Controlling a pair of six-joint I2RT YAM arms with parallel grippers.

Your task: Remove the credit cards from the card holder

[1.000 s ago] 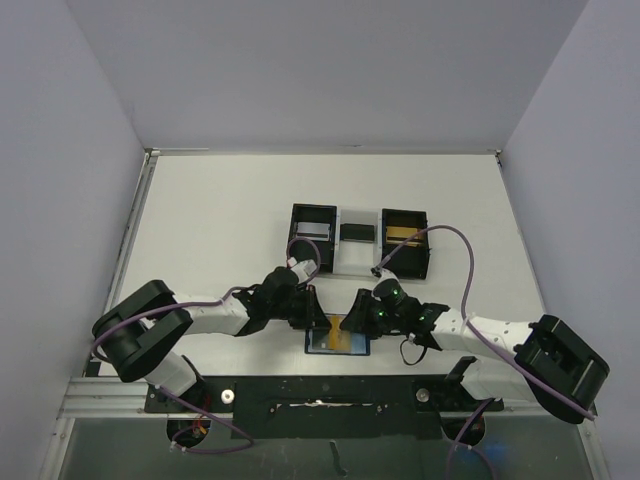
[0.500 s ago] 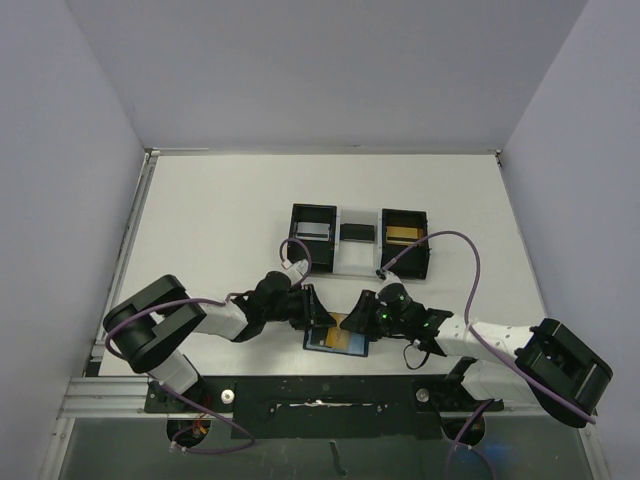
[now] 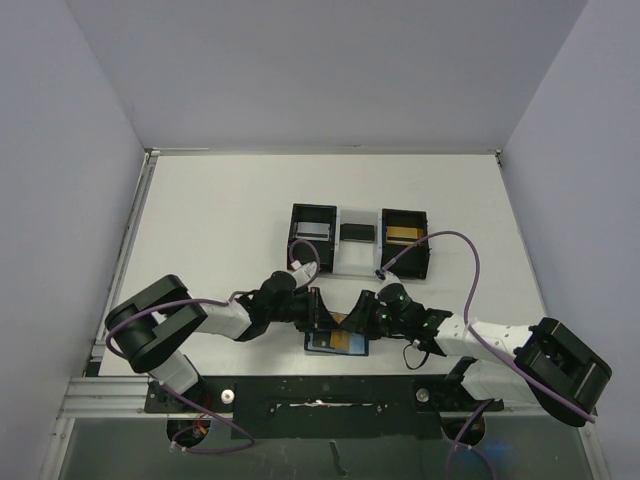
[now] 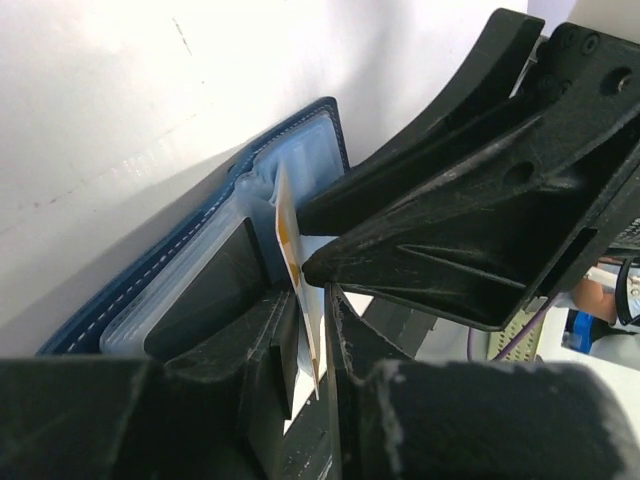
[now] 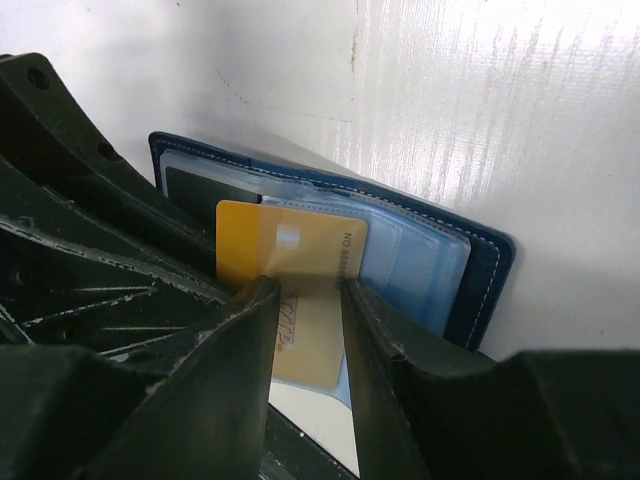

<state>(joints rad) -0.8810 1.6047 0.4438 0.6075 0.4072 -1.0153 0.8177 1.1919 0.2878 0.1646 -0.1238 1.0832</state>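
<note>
Near the front edge of the table (image 3: pixel 220 220), one dark blue card holder (image 5: pixel 485 270) lies spread open, its clear inner pockets facing up. One gold card (image 5: pixel 290 245) is partly out of its pocket and tilted up off the card holder. One dark card (image 5: pixel 190 188) sits in a pocket at the other end.

Two tools meet over it. The left tool (image 4: pixel 312 300) has its fingers drawn narrow on either side of the gold card's edge; I cannot tell whether they actually pinch it. The right tool (image 5: pixel 305 285) is part-way open and holds nothing, its fingertips resting against the gold card's face.

Farther back stand two black boxes (image 3: pixel 297 240) joined by one white tray (image 3: pixel 357 255). One box holds a silver-grey card (image 3: pixel 313 230), the other a second gold card (image 3: pixel 403 234), and a second dark card (image 3: pixel 357 232) lies on the tray.
</note>
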